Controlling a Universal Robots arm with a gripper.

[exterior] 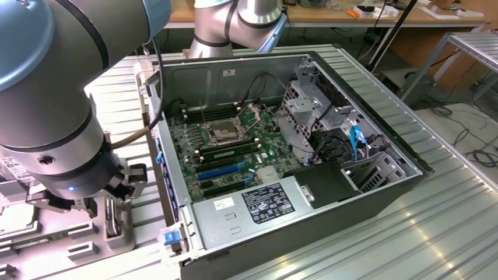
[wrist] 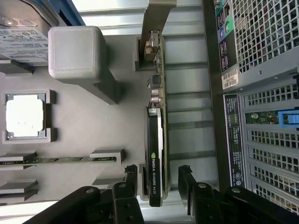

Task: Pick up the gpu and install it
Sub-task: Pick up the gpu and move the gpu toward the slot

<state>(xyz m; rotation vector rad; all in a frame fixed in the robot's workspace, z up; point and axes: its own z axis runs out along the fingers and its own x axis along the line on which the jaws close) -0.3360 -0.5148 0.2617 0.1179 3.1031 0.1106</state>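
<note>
The gpu [wrist: 156, 154], a thin black card with a green logo strip and a silver bracket end, stands on edge in a slot of the grey parts tray [wrist: 93, 126]. My gripper [wrist: 158, 172] is open and straddles the card's near end, one black finger [wrist: 132, 175] on each side with a gap to the card. In the exterior view the gripper [exterior: 109, 211] hangs low over the tray, left of the open computer case [exterior: 374, 146], with the gpu [exterior: 114, 221] dark between the fingers. The motherboard [exterior: 225, 140] lies exposed inside, with a blue expansion slot [exterior: 221, 171].
The tray also holds a processor chip [wrist: 24, 116], a green memory stick [wrist: 56, 160] and a silver hard drive [wrist: 23, 39]. A grey block [wrist: 77, 51] rises from the tray. The case's perforated rear wall [wrist: 266, 42] stands close beside the gpu. A power supply [exterior: 257, 204] and drive cage [exterior: 311, 111] fill part of the case.
</note>
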